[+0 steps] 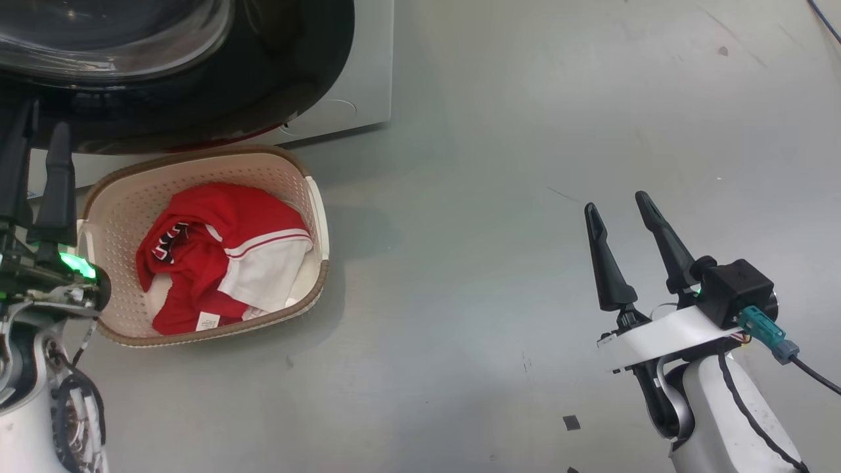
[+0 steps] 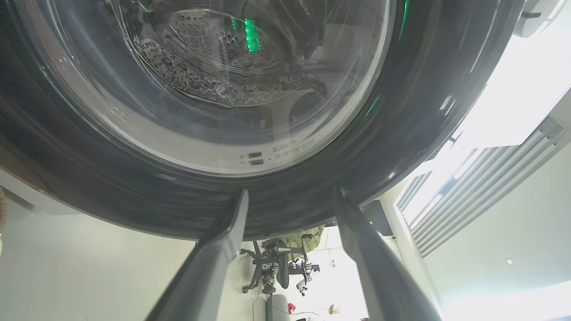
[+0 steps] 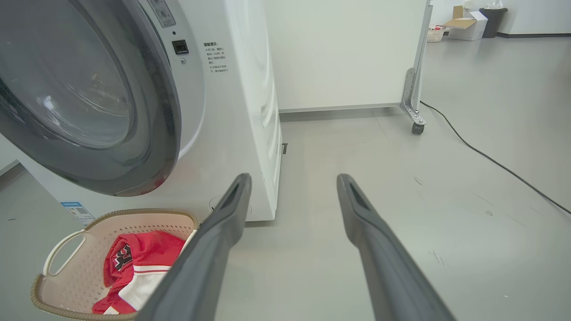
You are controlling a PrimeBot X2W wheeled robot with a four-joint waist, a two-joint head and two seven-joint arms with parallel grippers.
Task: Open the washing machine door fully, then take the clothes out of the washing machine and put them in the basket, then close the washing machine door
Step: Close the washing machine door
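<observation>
Your left pincer [image 1: 47, 115] has its fingers spread with nothing between them, and the tips sit close against the lower black rim of the washing machine door [image 3: 76, 89]. Your right pincer [image 1: 615, 201] is likewise spread and empty, over the grey floor [image 1: 493, 197] and well apart from the basket [image 1: 115, 223].

The basket stands on the floor just in front of the washing machine [image 3: 241, 111], partly under the bulge of the door. Inside it lie the clothes [image 1: 217, 249]: a crumpled red and white heap with striped trim and a small white tag showing. They cover most of the basket's bottom.

The door stands ajar, off the machine's front. Through its glass you see the perforated steel drum [image 2: 200, 58].

Beyond the machine, a black cable [image 3: 490, 160] runs across the floor past a wheeled partition [image 3: 348, 53].
</observation>
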